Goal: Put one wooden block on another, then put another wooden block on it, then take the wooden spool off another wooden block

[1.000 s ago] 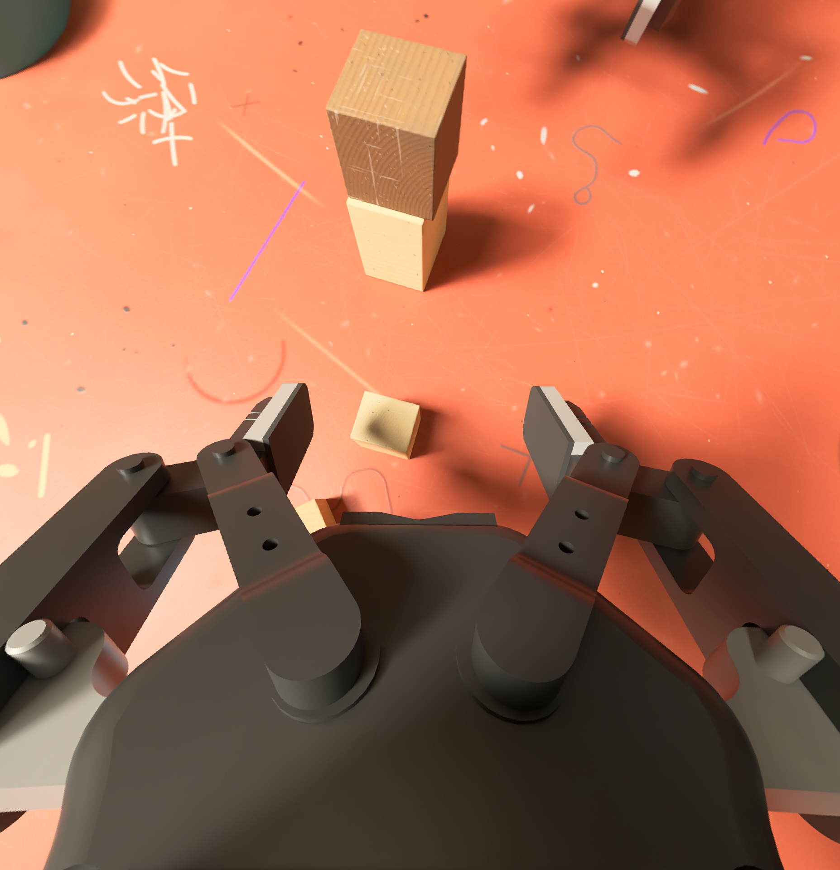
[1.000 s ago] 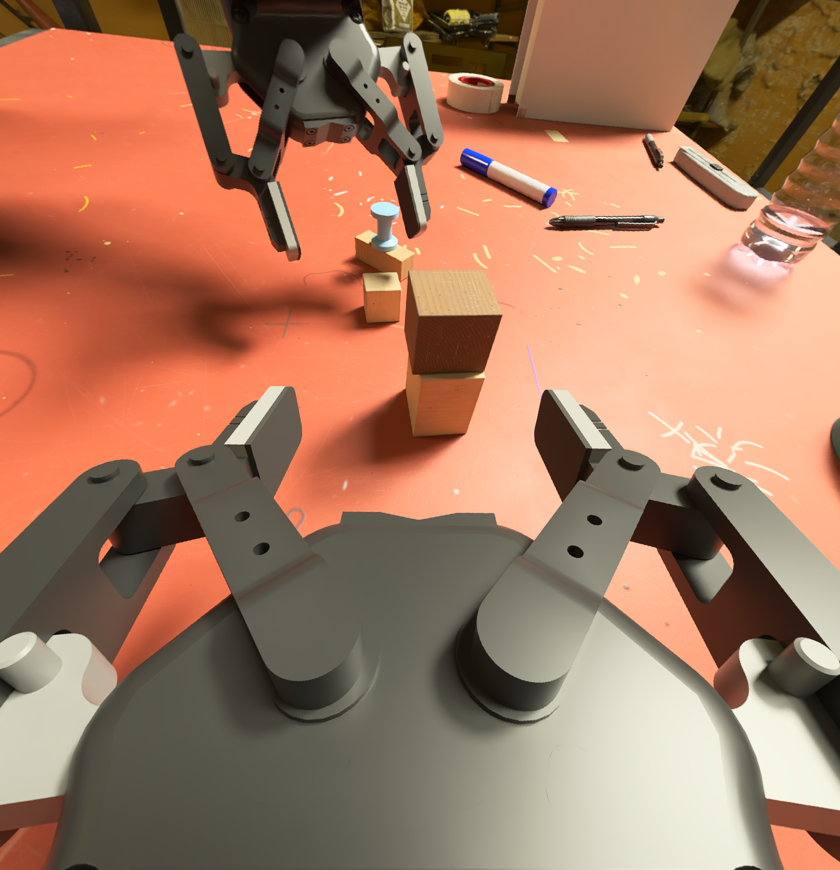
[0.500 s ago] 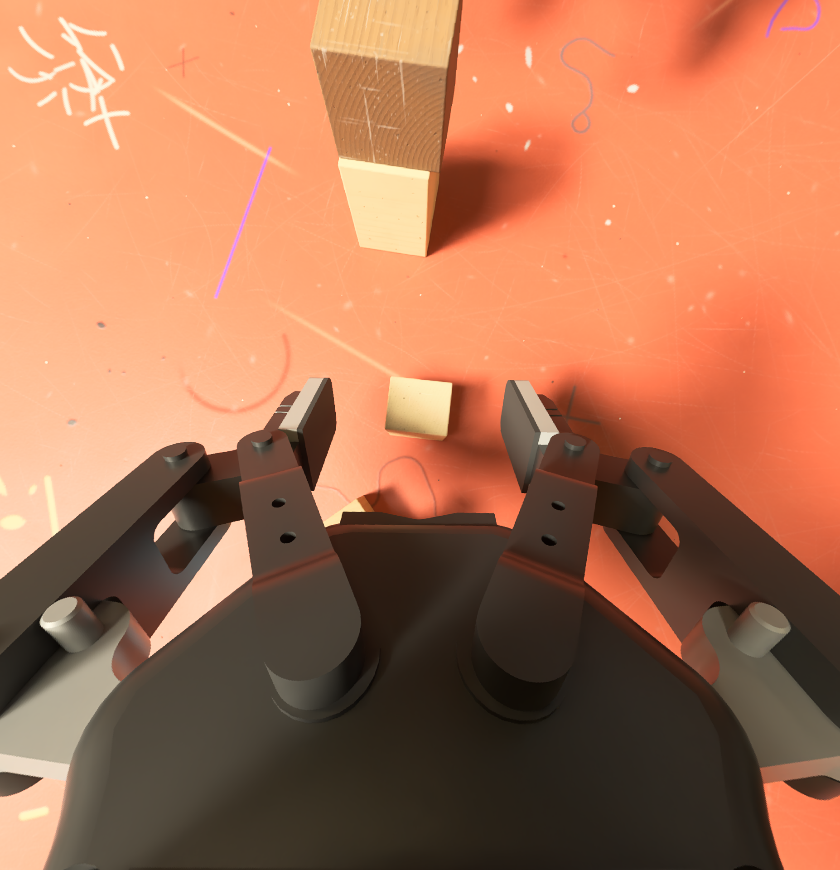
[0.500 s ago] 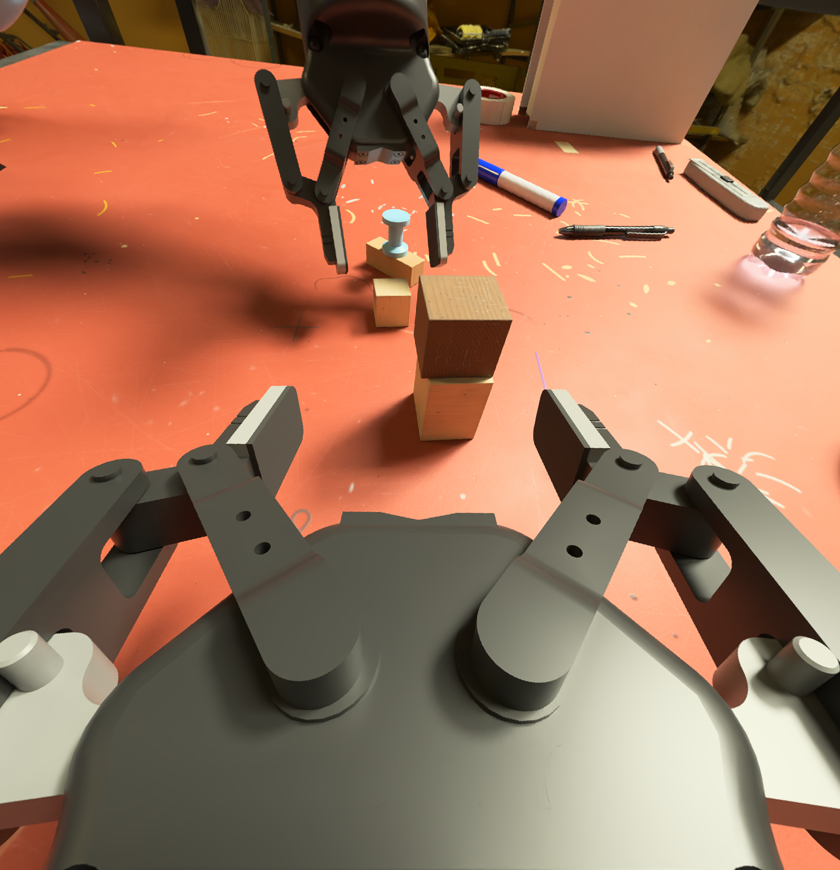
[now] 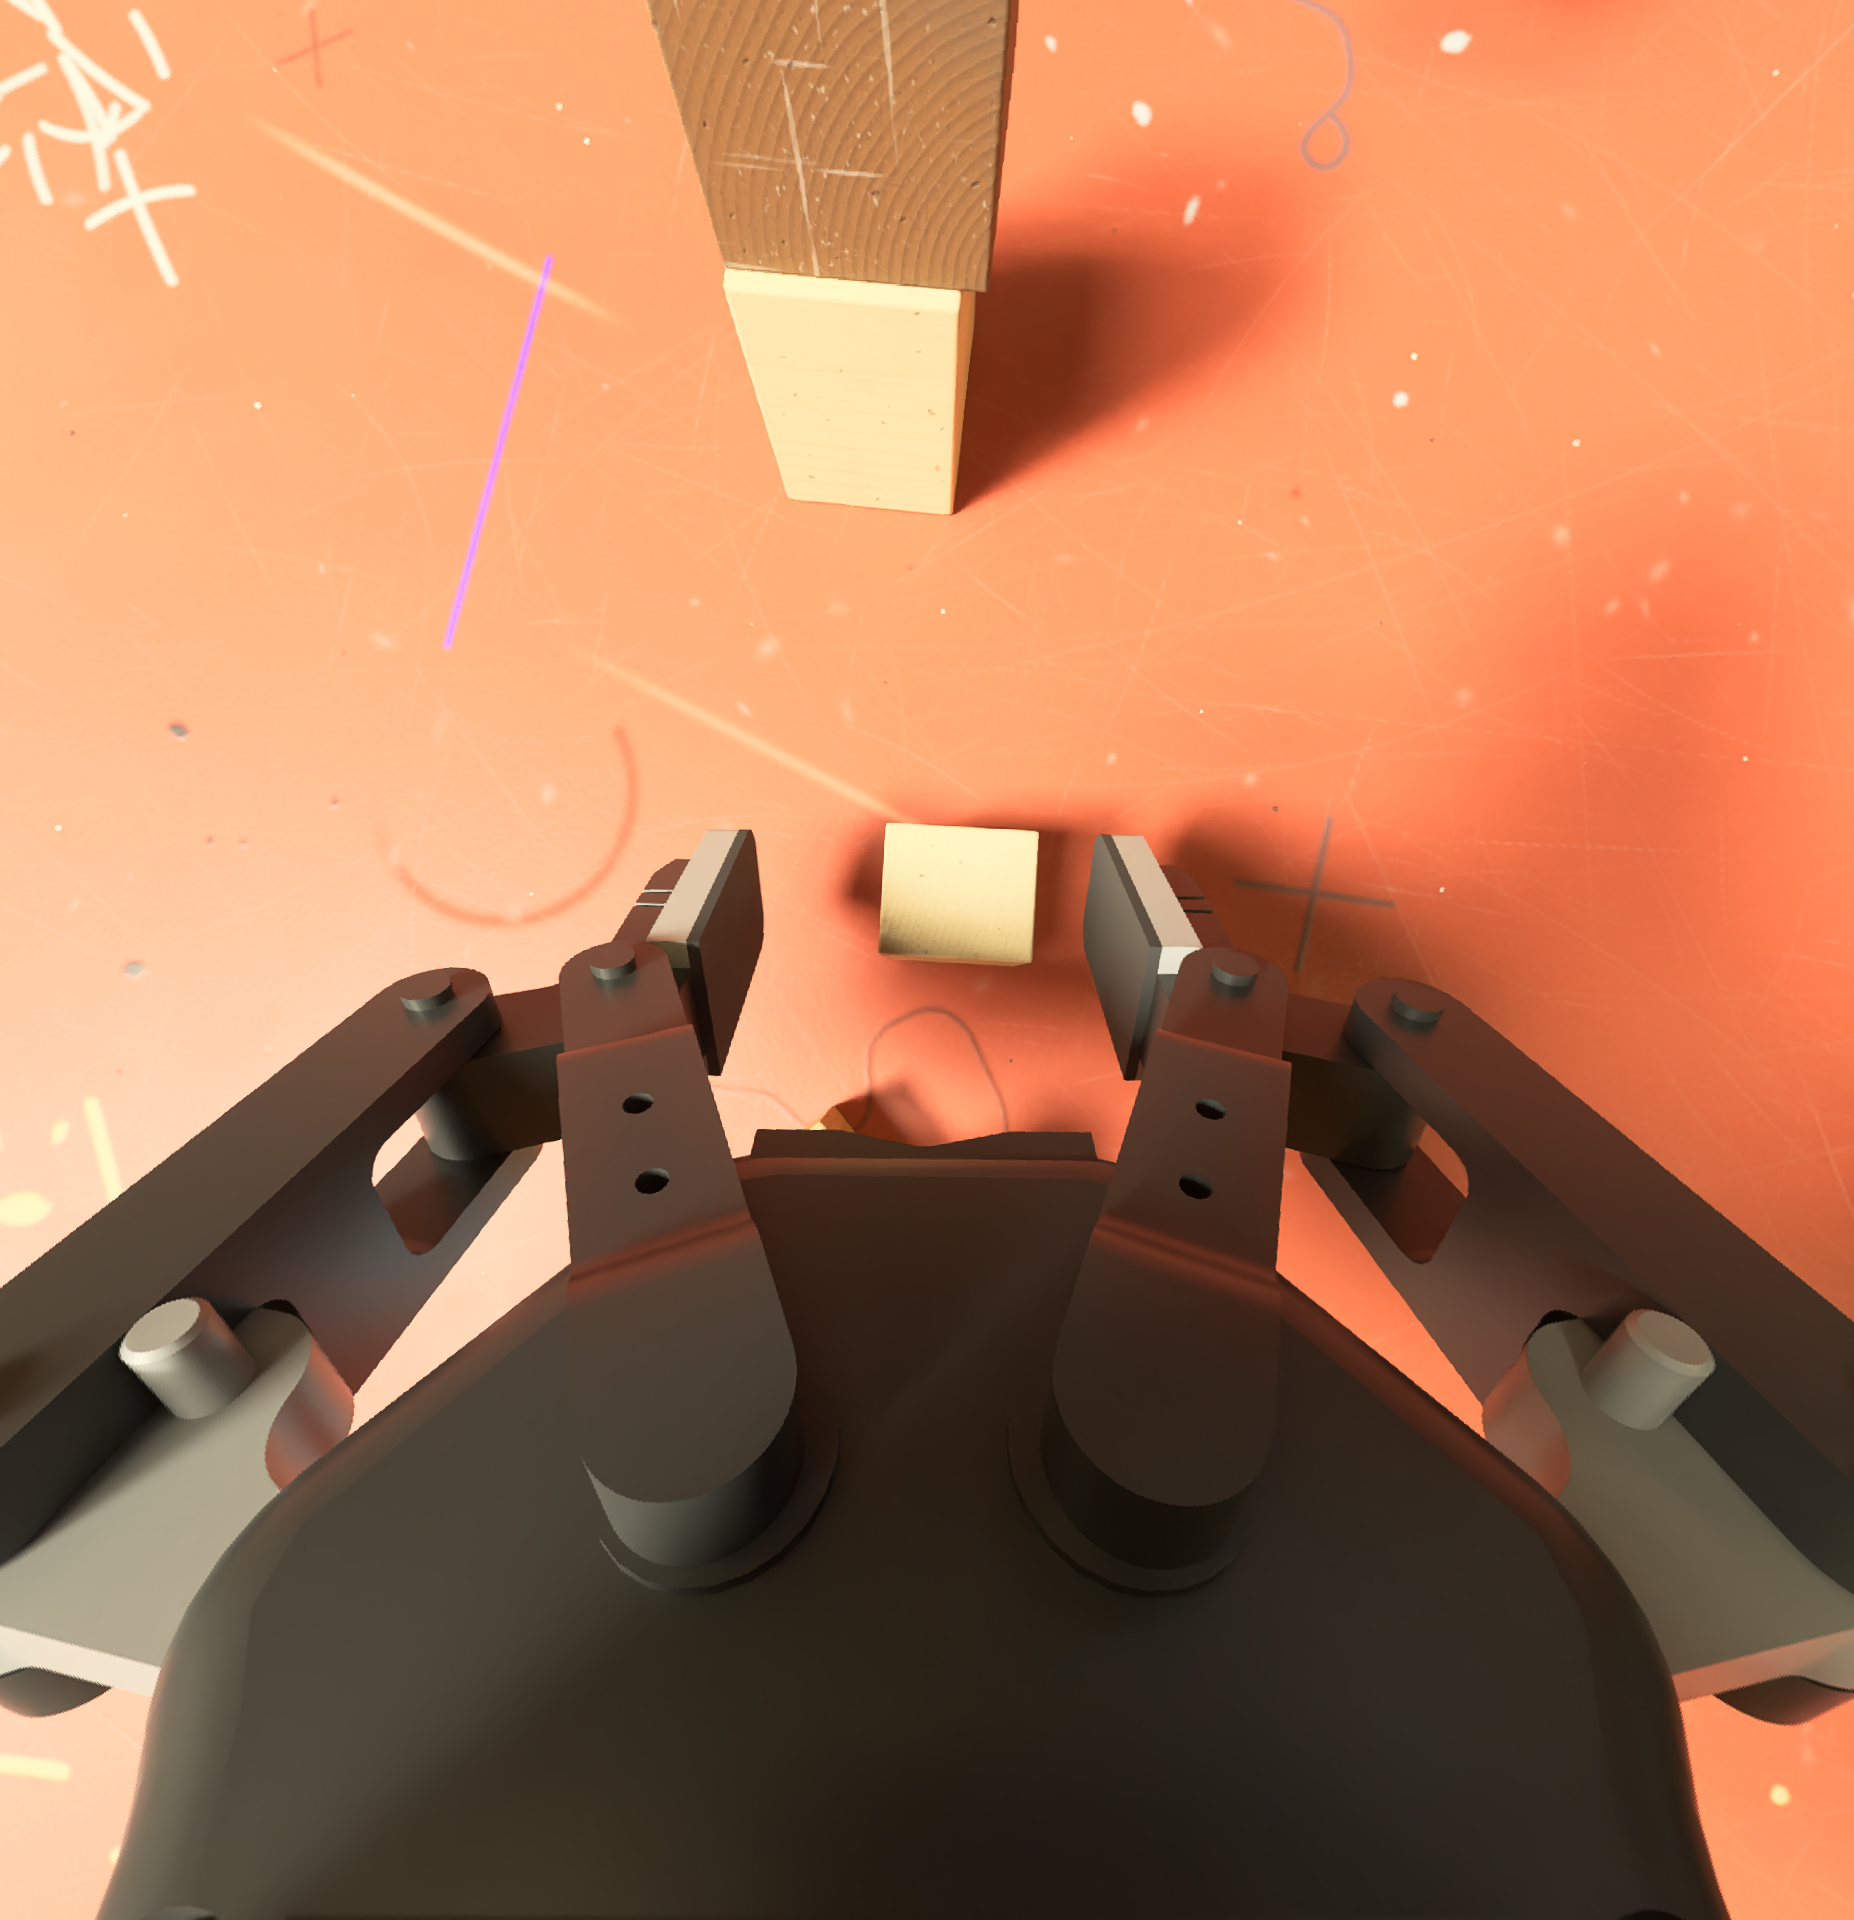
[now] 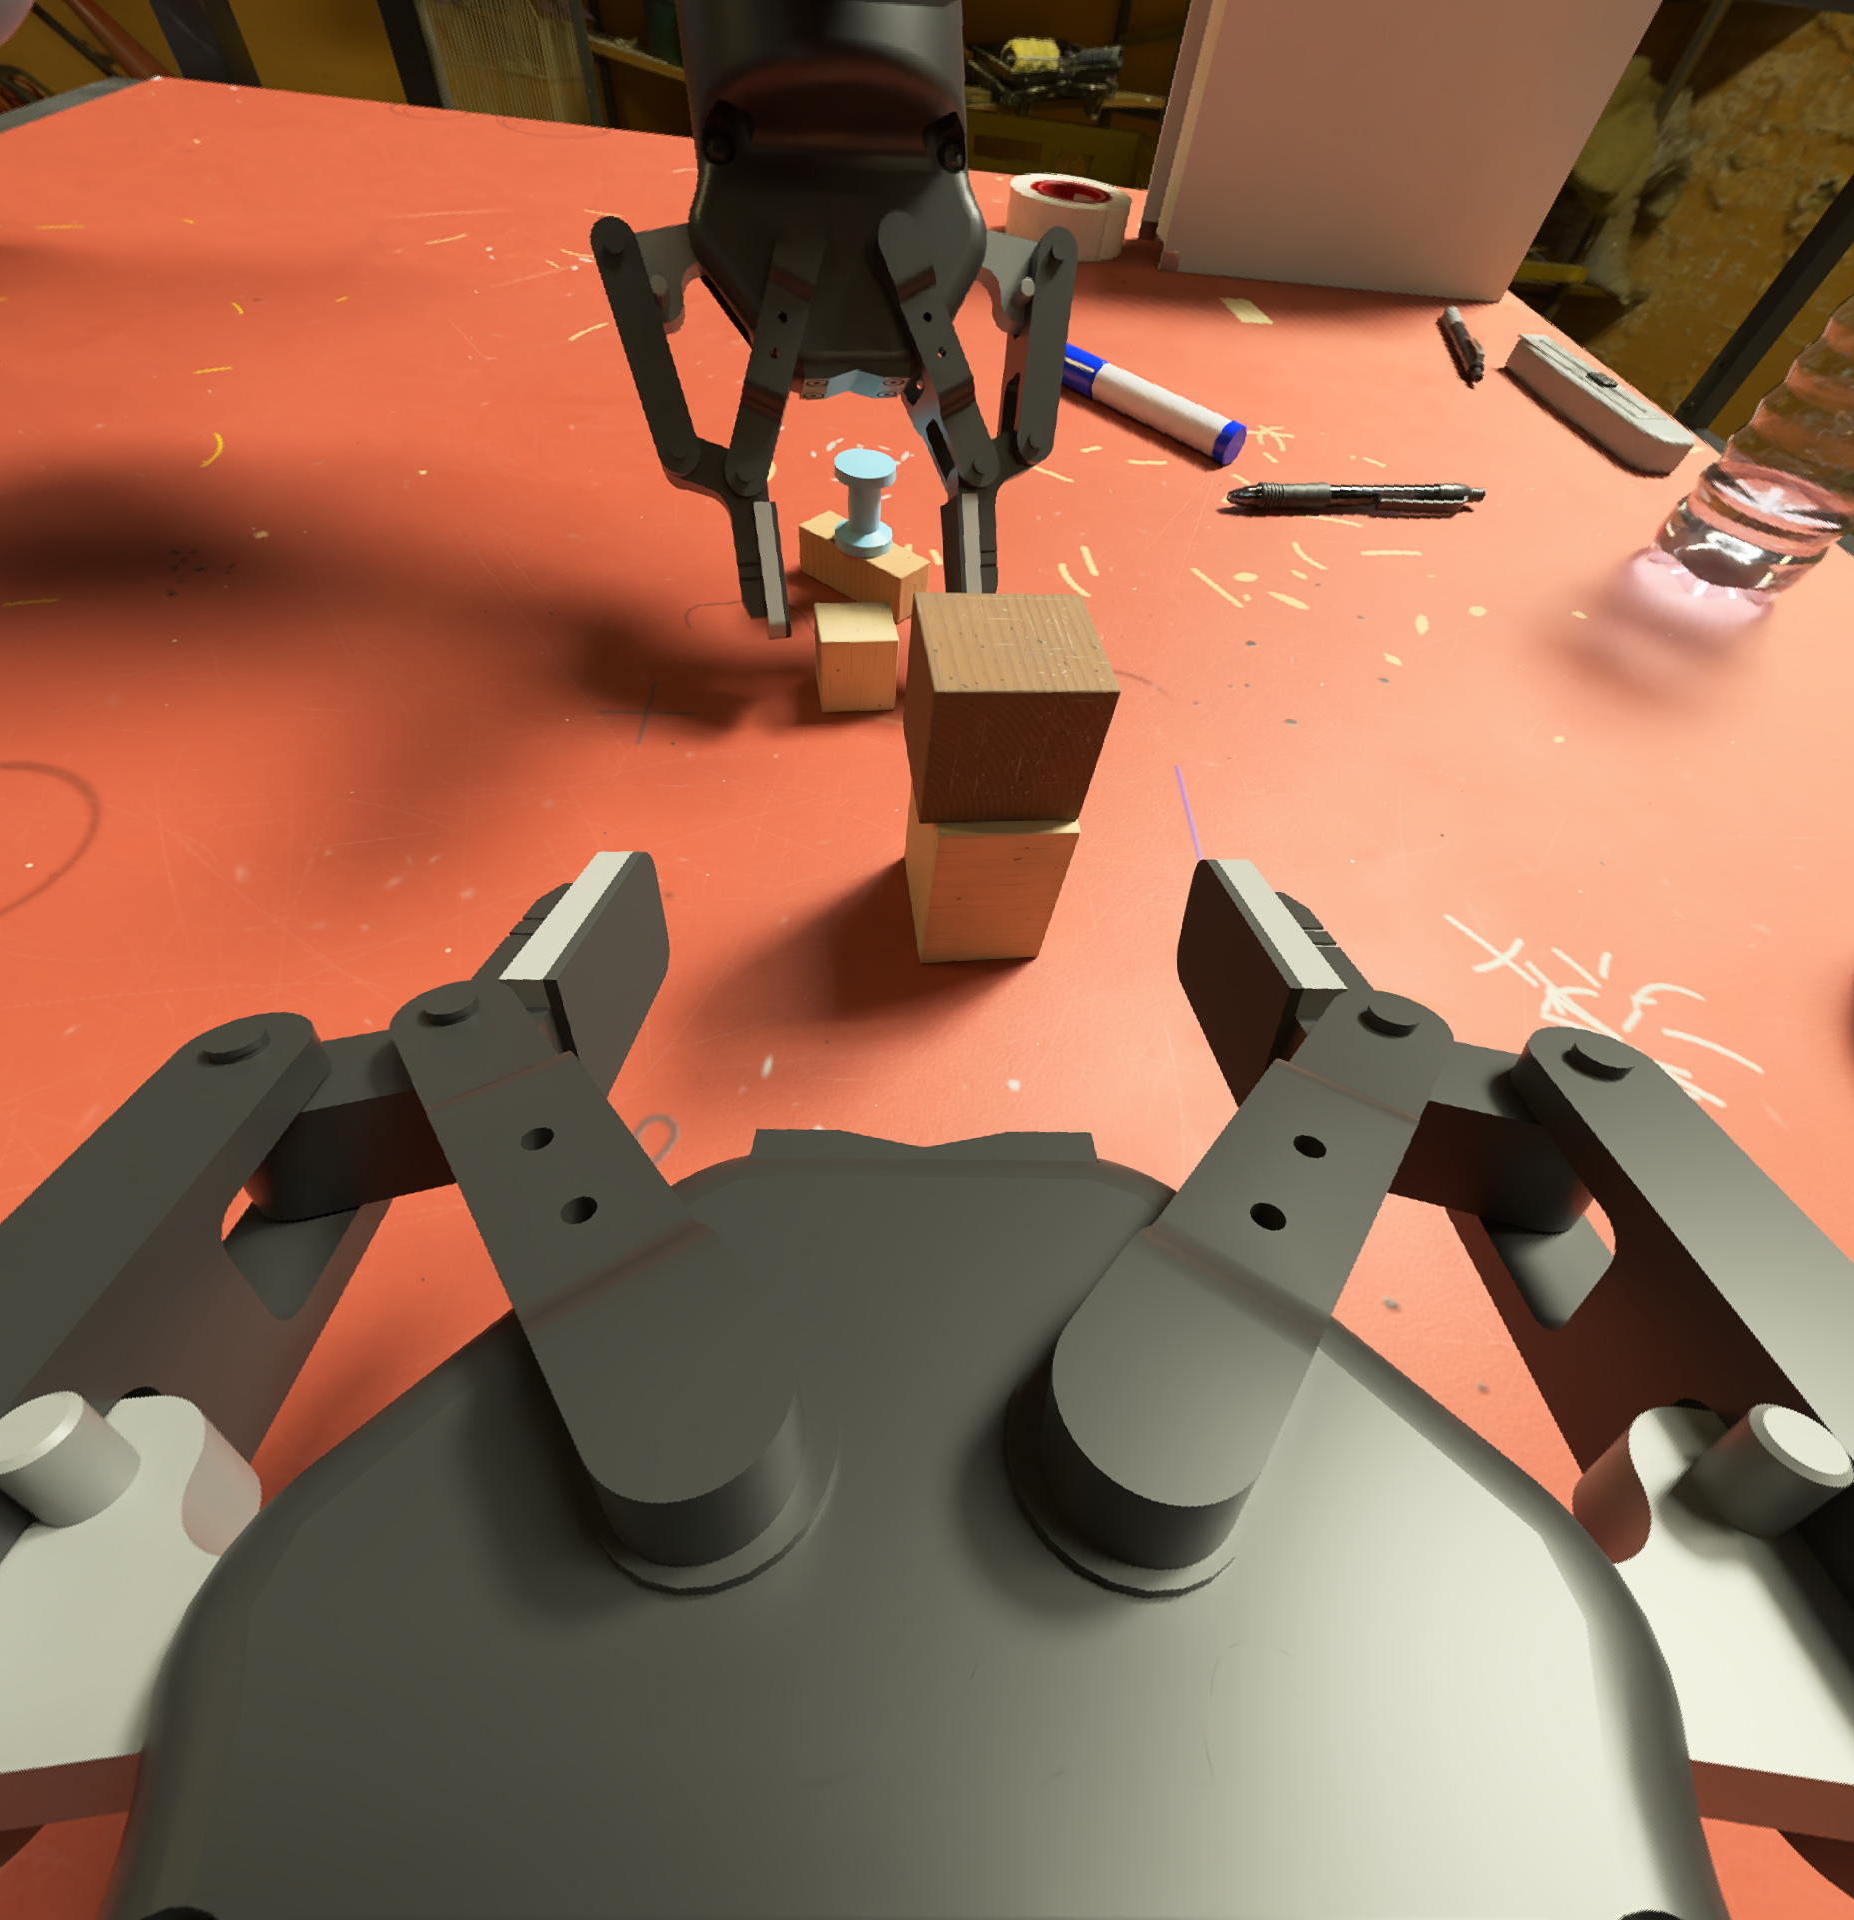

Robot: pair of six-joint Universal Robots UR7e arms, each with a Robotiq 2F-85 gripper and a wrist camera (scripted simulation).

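Note:
A dark brown block stands on a pale block as a two-high stack; the stack also shows in the left wrist view. A small pale block lies on the table between the fingers of my open left gripper, not touched. In the right wrist view the left gripper hangs over this small block. Behind it a light blue spool stands on a tilted tan block. My right gripper is open and empty, in front of the stack.
On the red table at the back lie a blue-capped marker, a dark pen, a tape roll, a white box, a grey bar and a clear bottle at the right edge.
My left gripper has come down and moved over the small pale block, narrowing its fingers to either side of it. The right gripper has stayed open, hardly moving.

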